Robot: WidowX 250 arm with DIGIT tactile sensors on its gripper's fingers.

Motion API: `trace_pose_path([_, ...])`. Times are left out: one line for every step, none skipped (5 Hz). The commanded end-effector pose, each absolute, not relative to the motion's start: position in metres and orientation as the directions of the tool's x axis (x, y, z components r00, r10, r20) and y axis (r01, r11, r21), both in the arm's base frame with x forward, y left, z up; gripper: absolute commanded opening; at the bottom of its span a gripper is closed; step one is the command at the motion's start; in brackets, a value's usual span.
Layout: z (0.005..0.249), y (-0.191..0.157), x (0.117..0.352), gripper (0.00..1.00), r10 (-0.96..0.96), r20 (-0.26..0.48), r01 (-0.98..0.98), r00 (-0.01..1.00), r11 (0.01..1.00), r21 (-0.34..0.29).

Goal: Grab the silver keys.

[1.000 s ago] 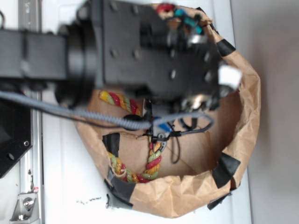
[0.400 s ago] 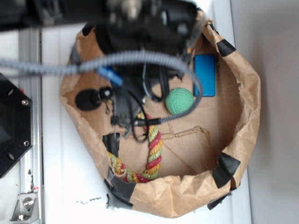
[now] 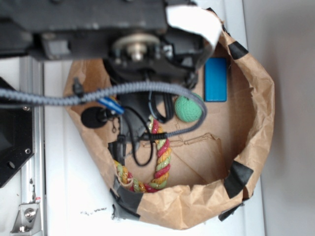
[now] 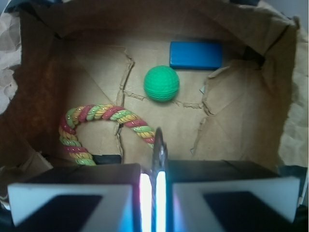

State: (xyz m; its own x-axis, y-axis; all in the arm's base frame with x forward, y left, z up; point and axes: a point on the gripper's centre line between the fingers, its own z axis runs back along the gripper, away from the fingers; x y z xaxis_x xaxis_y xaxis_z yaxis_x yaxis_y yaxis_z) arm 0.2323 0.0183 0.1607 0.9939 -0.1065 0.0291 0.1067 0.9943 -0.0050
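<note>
In the wrist view my gripper (image 4: 153,169) is shut on the silver keys (image 4: 159,145). They show edge-on as a thin dull metal blade standing up between the two jaws, held above the floor of the brown paper bag (image 4: 43,82). In the exterior view my arm (image 3: 133,29) covers the top of the bag, and the gripper's fingers and the keys are hidden under it.
On the bag floor lie a green ball (image 4: 161,83) (image 3: 188,108), a blue rectangular block (image 4: 195,54) (image 3: 215,79) and a multicoloured twisted rope (image 4: 96,121) (image 3: 161,160). The crumpled bag walls (image 3: 256,98), patched with black tape, ring the area. A metal rail (image 3: 32,162) runs along the left.
The arm has moved off the bag's middle towards its top edge and closer to the camera. The green ball and the blue block have come into view.
</note>
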Motion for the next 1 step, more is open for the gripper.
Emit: trace_pose_path([0.1650,0.0151,0.2357,0.00,-0.078,0.057,0.076,0.995,0.996,0.049])
